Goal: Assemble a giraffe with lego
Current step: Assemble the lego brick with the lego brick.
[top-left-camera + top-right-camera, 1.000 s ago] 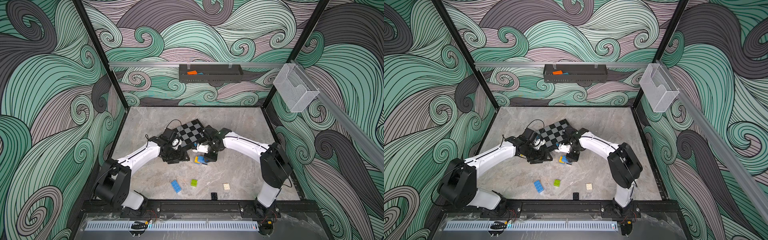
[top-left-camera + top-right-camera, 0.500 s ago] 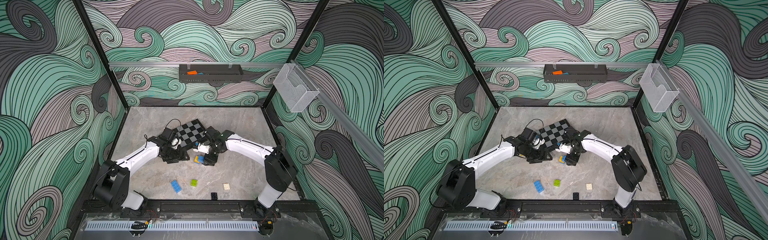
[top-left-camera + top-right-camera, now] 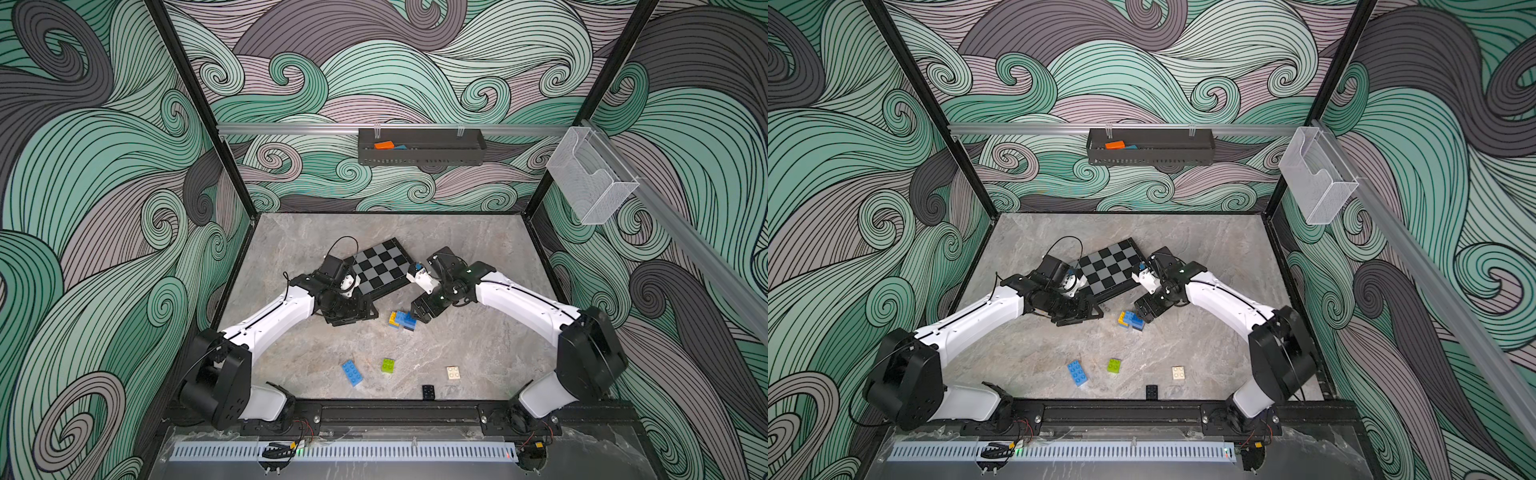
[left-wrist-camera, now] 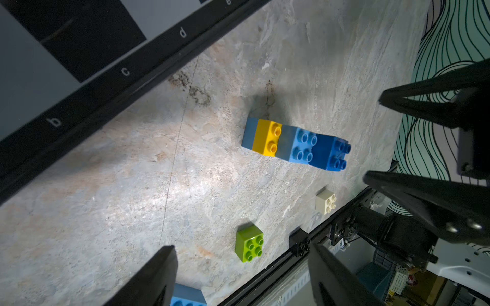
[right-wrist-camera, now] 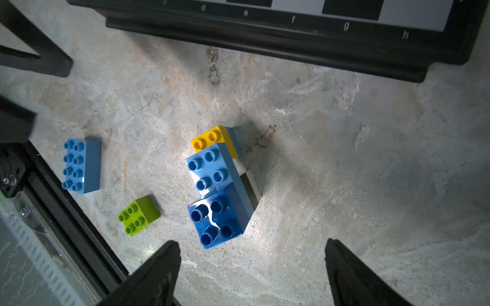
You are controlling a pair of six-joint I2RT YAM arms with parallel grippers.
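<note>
giraffe (image 5: 217, 185): glossy studded plastic; stepped row of yellow, light-blue and dark-blue blocks, black-white sliver beneath; lies mid-surface (image 3: 478, 353) of mottled grey stone look, 5 o'clock of matte chequered board (image 3: 380, 270) | left claw (image 4: 241, 249): jaws apart, empty, 9 o'clock of giraffe | right claw (image 5: 252, 242): jaws apart, empty, 3 o'clock, just beside | lime square brick (image 3: 388, 365): loose, 6 o'clock

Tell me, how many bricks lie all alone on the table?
4: blue brick, green brick, white brick, black brick, all near the front. More may be hidden.
</note>
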